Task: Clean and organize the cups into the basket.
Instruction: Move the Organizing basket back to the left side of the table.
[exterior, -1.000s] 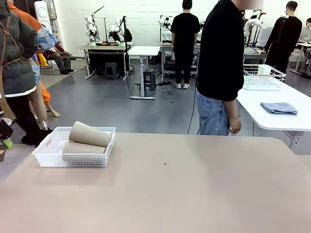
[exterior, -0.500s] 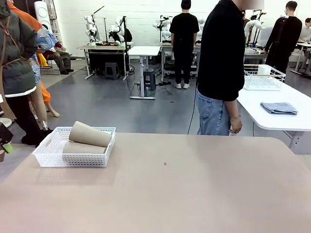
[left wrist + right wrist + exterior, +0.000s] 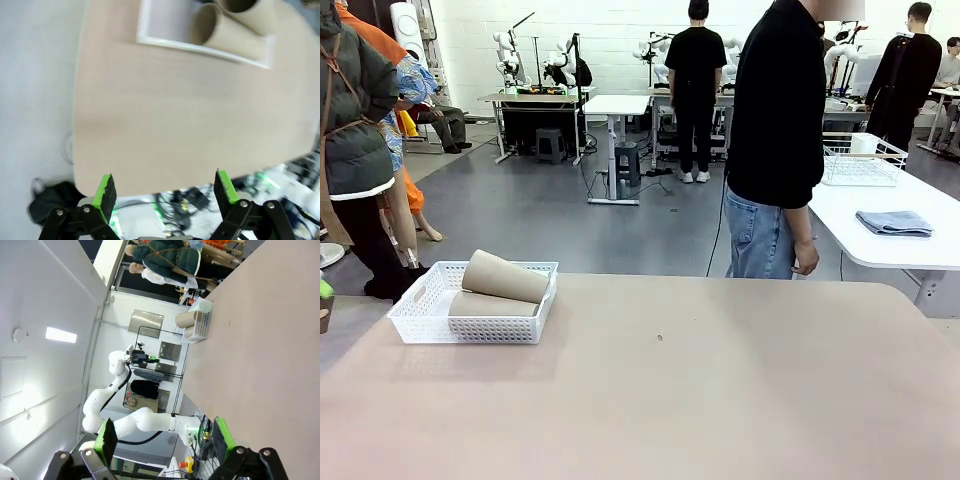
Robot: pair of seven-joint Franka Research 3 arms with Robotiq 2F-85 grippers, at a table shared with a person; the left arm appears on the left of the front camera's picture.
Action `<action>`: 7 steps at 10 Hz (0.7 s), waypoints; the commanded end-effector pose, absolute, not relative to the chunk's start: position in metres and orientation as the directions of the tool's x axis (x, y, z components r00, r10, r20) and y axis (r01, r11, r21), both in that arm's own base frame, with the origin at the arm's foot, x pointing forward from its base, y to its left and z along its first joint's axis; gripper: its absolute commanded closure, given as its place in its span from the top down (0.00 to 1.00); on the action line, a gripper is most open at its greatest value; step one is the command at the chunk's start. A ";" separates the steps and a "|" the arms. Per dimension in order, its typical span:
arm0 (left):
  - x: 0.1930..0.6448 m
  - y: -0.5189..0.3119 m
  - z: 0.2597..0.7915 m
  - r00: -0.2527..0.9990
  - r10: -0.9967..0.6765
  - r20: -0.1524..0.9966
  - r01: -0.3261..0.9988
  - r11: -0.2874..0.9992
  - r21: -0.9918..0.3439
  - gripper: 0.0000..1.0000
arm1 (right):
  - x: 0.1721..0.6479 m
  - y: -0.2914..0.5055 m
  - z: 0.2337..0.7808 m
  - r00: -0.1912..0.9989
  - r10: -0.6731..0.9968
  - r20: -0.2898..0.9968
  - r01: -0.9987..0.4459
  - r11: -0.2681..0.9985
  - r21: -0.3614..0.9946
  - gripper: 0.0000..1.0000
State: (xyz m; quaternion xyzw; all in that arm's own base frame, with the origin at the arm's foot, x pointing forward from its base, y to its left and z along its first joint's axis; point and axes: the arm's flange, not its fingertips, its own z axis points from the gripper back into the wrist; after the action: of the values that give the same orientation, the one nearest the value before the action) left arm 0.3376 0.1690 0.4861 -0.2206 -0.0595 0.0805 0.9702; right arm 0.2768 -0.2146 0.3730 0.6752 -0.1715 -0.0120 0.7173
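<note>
L gripper: jaws wide apart, green pads bare, nothing between, aimed down from high up. R gripper: jaws also spread, empty, wrist rolled sideways. In the R wrist view the L arm is raised and bent, its gripper held high.

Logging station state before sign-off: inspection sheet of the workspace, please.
Surface: tan table, one small dark speck near the middle.
Job's things: two tan cups lying in the white lattice basket, upper one resting on the rim.
Clutter: nothing seen.
Grippers: left gripper open, empty; right gripper open, empty.
Cables: tangle below the table edge, left wrist view.
Surroundings: person standing at far side; neighbouring white table with wire basket, folded grey cloth.
</note>
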 end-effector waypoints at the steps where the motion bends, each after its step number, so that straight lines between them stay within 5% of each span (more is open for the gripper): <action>1: 0.371 0.233 0.502 0.988 0.153 -0.016 -0.119 0.692 -0.712 1.00 | 0.277 -0.214 0.374 0.941 -0.255 0.225 -0.209 0.087 0.974 1.00; 4: 0.385 0.300 0.494 0.981 0.169 0.092 0.009 0.435 -0.900 1.00 | 0.277 -0.214 0.374 0.941 -0.255 0.225 -0.209 0.087 0.974 1.00; 7: 0.393 0.362 0.469 0.947 0.314 0.072 0.003 0.214 -0.977 1.00 | 0.277 -0.214 0.374 0.941 -0.255 0.225 -0.209 0.087 0.974 1.00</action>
State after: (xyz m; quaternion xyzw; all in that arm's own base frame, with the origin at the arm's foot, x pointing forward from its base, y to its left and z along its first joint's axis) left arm 0.3786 0.3304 0.4680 -0.6034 -0.1219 0.0882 0.7832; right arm 0.2768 -0.2147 0.3727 0.6753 -0.1713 -0.0122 0.7173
